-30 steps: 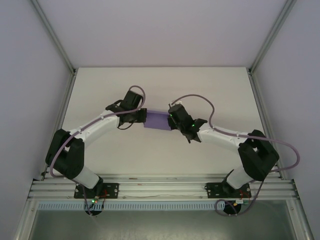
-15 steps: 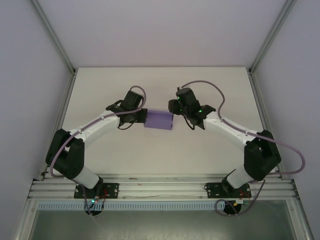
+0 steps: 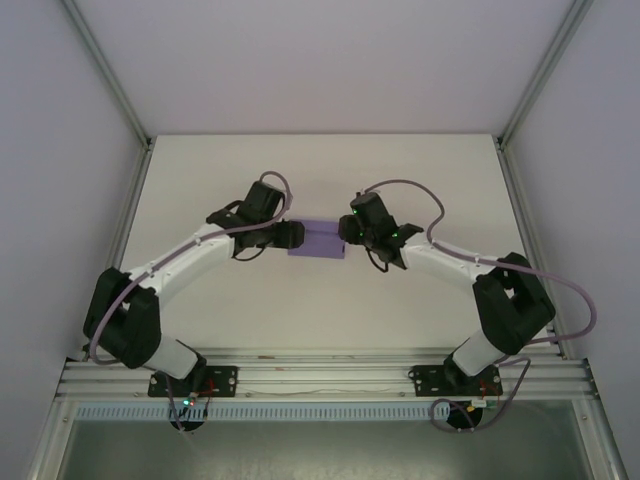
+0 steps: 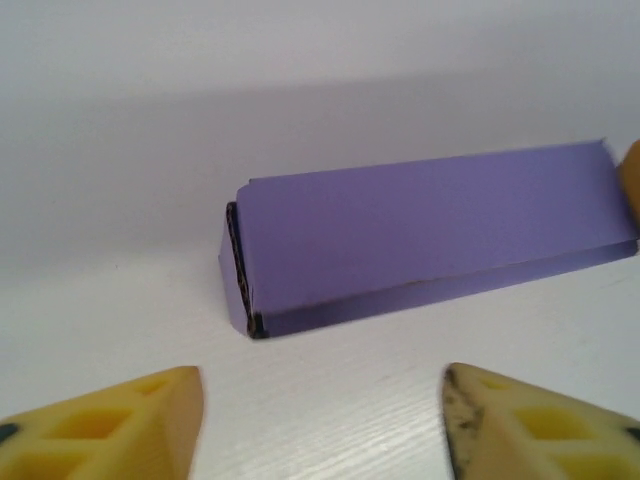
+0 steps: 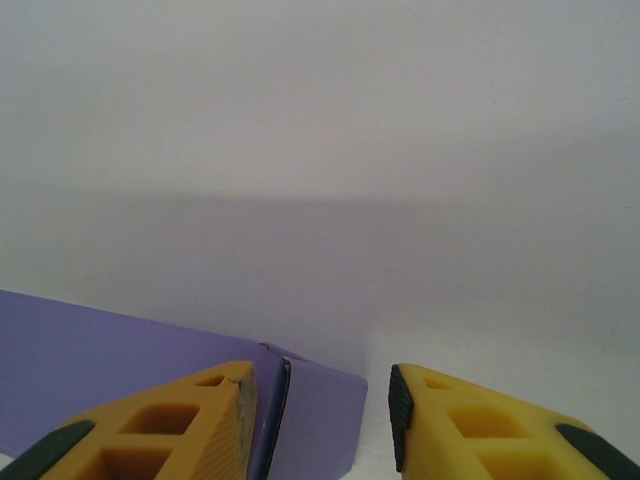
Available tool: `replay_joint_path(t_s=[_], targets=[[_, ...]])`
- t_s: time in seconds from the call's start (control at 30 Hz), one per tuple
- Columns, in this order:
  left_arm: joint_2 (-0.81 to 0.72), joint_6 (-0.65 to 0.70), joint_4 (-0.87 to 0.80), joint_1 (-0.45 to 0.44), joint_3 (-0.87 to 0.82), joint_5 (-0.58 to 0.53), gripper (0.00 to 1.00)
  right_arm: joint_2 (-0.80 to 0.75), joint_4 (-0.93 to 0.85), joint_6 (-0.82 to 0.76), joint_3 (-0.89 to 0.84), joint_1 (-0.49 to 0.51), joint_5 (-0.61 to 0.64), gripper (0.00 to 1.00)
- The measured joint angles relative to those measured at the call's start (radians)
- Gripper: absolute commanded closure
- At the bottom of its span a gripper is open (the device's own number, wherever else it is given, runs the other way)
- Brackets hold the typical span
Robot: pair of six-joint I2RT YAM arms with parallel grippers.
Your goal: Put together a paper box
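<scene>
White worktop [image 3: 320, 300] carries the paper box [image 3: 318, 241], a closed, flat purple form lying between the two hands. Left hand [image 4: 322, 405] is spread wide and holds nothing; the box lies just ahead of its fingertips, apart from them. Right hand [image 5: 320, 400] is likewise spread and empty. The box's end corner reaches between its fingers; contact cannot be determined.

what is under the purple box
The paper box lies flat on the white table, and no gap shows along its near edge. Nothing else shows beneath it. Its underside and the patch of table below are covered by the box itself.
</scene>
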Motion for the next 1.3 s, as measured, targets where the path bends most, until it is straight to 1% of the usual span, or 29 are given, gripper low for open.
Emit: replay_joint_path(t_s=[0.03, 0.07, 0.17, 0.27, 0.33, 0.37, 0.4, 0.47, 0.53, 0.6, 0.67, 0.73, 0.8, 0.83, 0.93, 0.97, 1.0, 1.07, 1.1, 1.13, 1.17, 1.2, 1.23, 1.27, 1.3], targets=[[-0.019, -0.005, -0.009, 0.000, 0.002, -0.008, 0.06, -0.002, 0.014, 0.000, -0.008, 0.000, 0.002, 0.60], [-0.036, -0.012, -0.020, 0.000, 0.008, -0.023, 0.00, -0.006, 0.028, -0.001, -0.018, 0.000, 0.002, 0.60], [-0.059, -0.034, -0.028, 0.008, 0.037, -0.069, 0.00, -0.018, 0.070, -0.003, -0.049, 0.000, -0.002, 0.60], [-0.048, -0.049, -0.006, 0.045, 0.047, -0.065, 0.00, -0.019, 0.089, -0.006, -0.057, 0.000, -0.002, 0.60], [-0.020, -0.062, 0.021, 0.083, 0.045, -0.035, 0.05, -0.019, 0.094, -0.009, -0.060, 0.000, -0.001, 0.61], [-0.002, -0.071, 0.048, 0.103, 0.037, -0.013, 0.09, -0.019, 0.103, -0.009, -0.065, 0.000, -0.001, 0.60], [0.013, -0.078, 0.074, 0.119, 0.024, 0.011, 0.16, -0.019, 0.114, -0.009, -0.071, 0.000, -0.001, 0.61], [0.046, -0.102, 0.139, 0.150, -0.022, 0.065, 0.24, -0.020, 0.143, -0.009, -0.086, 0.000, -0.001, 0.61], [0.072, -0.115, 0.195, 0.160, -0.076, 0.113, 0.34, -0.021, 0.176, -0.009, -0.105, -0.001, -0.001, 0.62], [0.089, -0.139, 0.277, 0.163, -0.134, 0.177, 0.42, -0.021, 0.211, -0.010, -0.126, -0.001, -0.004, 0.63], [0.086, -0.154, 0.359, 0.168, -0.167, 0.213, 0.47, -0.022, 0.269, -0.013, -0.158, -0.002, -0.005, 0.66], [0.086, -0.171, 0.440, 0.174, -0.211, 0.248, 0.62, -0.023, 0.339, -0.014, -0.194, -0.002, -0.008, 0.70], [0.079, -0.182, 0.521, 0.175, -0.249, 0.279, 0.73, -0.026, 0.437, -0.021, -0.245, -0.002, -0.021, 0.77], [0.074, -0.185, 0.552, 0.175, -0.266, 0.291, 0.75, -0.026, 0.485, -0.025, -0.269, -0.002, -0.028, 0.80], [0.061, -0.181, 0.608, 0.175, -0.299, 0.306, 0.75, -0.026, 0.599, -0.029, -0.324, -0.002, -0.053, 0.79], [0.059, -0.181, 0.615, 0.175, -0.303, 0.306, 0.73, -0.026, 0.615, -0.030, -0.330, -0.002, -0.060, 0.77], [0.056, -0.179, 0.615, 0.175, -0.304, 0.306, 0.70, -0.027, 0.621, -0.031, -0.333, -0.002, -0.062, 0.74], [0.053, -0.174, 0.604, 0.175, -0.302, 0.301, 0.55, -0.033, 0.611, -0.038, -0.330, -0.003, -0.062, 0.67], [0.051, -0.167, 0.585, 0.175, -0.296, 0.292, 0.44, -0.038, 0.588, -0.044, -0.320, -0.004, -0.061, 0.61], [0.051, -0.163, 0.559, 0.176, -0.286, 0.280, 0.35, -0.043, 0.547, -0.051, -0.303, -0.006, -0.058, 0.57], [0.051, -0.159, 0.528, 0.176, -0.270, 0.267, 0.31, -0.045, 0.487, -0.063, -0.271, -0.010, -0.058, 0.54], [0.051, -0.150, 0.497, 0.175, -0.251, 0.259, 0.23, -0.045, 0.433, -0.072, -0.241, -0.011, -0.062, 0.51], [0.051, -0.147, 0.473, 0.172, -0.235, 0.248, 0.09, -0.043, 0.370, -0.084, -0.203, -0.008, -0.065, 0.47], [0.048, -0.137, 0.446, 0.168, -0.213, 0.232, 0.00, -0.043, 0.301, -0.100, -0.156, -0.006, -0.070, 0.42], [0.043, -0.130, 0.426, 0.166, -0.196, 0.214, 0.00, -0.043, 0.248, -0.114, -0.113, -0.005, -0.072, 0.40]])
